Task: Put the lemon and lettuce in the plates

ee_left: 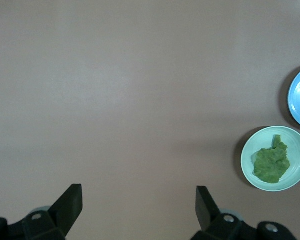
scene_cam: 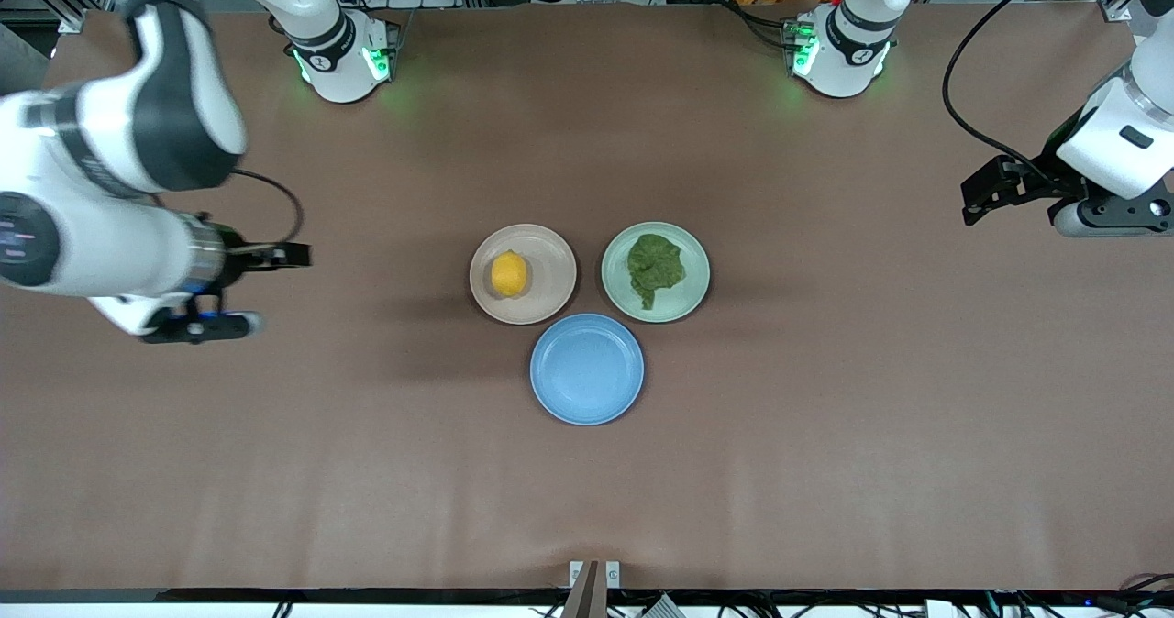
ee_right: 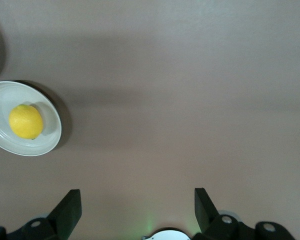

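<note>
Front view, scanning across: we see our right gripper point(scene_cam: 206, 325) hanging spread wide and empty over bare table point(scene_cam: 825, 435) at the right arm's end. Next we see the lemon point(scene_cam: 509, 273) on the beige plate point(scene_cam: 541, 302), then the lettuce point(scene_cam: 655, 268) on the green plate point(scene_cam: 690, 299); the blue plate point(scene_cam: 587, 369) sits nearer the camera between them. Our left gripper point(scene_cam: 1114, 219) waits, spread and empty, over the left arm's end.

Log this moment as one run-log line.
lemon: on beige plate | lettuce: on mint plate | left gripper: open | right gripper: open
</note>
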### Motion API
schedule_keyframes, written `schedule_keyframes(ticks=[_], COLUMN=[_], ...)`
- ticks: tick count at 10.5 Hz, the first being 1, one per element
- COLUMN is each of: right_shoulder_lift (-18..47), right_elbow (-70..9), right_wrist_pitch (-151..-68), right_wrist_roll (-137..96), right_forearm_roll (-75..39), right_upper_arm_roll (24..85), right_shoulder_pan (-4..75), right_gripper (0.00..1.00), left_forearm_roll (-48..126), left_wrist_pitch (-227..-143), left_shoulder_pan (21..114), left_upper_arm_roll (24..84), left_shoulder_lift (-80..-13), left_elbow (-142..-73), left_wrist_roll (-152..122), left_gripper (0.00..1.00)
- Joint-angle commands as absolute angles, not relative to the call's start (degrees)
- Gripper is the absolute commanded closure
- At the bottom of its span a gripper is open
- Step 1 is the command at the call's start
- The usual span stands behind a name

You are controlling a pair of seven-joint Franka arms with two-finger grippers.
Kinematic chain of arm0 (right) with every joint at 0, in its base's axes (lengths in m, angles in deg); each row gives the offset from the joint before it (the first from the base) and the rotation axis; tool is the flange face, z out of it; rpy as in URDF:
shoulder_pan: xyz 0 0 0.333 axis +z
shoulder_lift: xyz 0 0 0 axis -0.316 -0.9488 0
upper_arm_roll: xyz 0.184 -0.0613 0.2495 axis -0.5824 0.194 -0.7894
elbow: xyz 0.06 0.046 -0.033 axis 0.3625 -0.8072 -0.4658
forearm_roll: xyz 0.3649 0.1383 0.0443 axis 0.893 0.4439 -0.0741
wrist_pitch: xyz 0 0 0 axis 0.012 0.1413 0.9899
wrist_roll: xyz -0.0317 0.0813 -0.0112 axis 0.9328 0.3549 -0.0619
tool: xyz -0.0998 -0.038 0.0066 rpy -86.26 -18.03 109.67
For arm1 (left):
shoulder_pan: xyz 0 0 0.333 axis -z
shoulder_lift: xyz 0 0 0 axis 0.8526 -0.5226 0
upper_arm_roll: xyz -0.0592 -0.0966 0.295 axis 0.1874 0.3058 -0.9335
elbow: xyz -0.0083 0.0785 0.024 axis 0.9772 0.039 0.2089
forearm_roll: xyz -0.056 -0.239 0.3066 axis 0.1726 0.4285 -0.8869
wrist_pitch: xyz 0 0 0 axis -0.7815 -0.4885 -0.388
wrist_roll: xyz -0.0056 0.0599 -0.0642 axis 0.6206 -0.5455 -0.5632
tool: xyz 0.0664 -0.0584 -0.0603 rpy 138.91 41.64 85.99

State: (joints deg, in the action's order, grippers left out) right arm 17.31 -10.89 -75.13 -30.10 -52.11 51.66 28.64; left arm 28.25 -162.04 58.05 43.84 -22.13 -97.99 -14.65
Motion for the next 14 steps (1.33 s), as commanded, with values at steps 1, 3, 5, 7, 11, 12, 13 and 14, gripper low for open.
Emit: schedule_keyframes(ticks=[1,3,5,7,11,12,13,14], right_shoulder_lift=[18.96,20.11,20.2,20.99,31.59,33.89,34.09,34.26], right_elbow=[-7.82,-6.68,-4.57,-3.77,-15.13,-19.2,-19.59,-19.94], right_wrist_pitch=[-72.95,-72.95,-72.95,-72.95,-76.52,-78.9,-78.84,-78.84], right_wrist_roll=[-27.88,-24.64,-21.82,-17.87,-13.72,-13.98,-13.99,-14.07], right_forearm_roll=[-53.09,-53.17,-53.17,-53.09,-52.29,-52.21,-52.12,-52.21], right_upper_arm_roll=[50.94,50.94,50.94,50.94,53.38,56.54,56.92,57.01], right_shoulder_pan=[23.72,19.76,15.37,11.76,10.75,14.08,14.81,15.25], right_gripper=[0.0,0.0,0.0,0.0,0.0,0.0,0.0,0.0], left_forearm_roll=[27.18,27.44,27.27,27.35,27.35,27.44,27.44,27.53], left_wrist_pitch=[-161.89,-161.89,-161.89,-161.89,-161.89,-161.89,-161.89,-161.89], left_shoulder_pan=[58.14,58.06,58.06,58.06,57.79,57.79,57.88,57.88], left_upper_arm_roll=[44.16,44.16,44.16,44.16,44.16,44.16,44.16,44.16], left_shoulder_lift=[-22.95,-22.86,-22.86,-22.86,-22.77,-22.77,-22.77,-22.77], left_elbow=[-96.17,-96.26,-96.26,-96.26,-96.17,-96.25,-96.26,-96.26], left_wrist_roll=[-14.26,-14.18,-14.17,-13.83,-13.74,-13.74,-13.74,-13.74], left_gripper=[0.0,0.0,0.0,0.0,0.0,0.0,0.0,0.0])
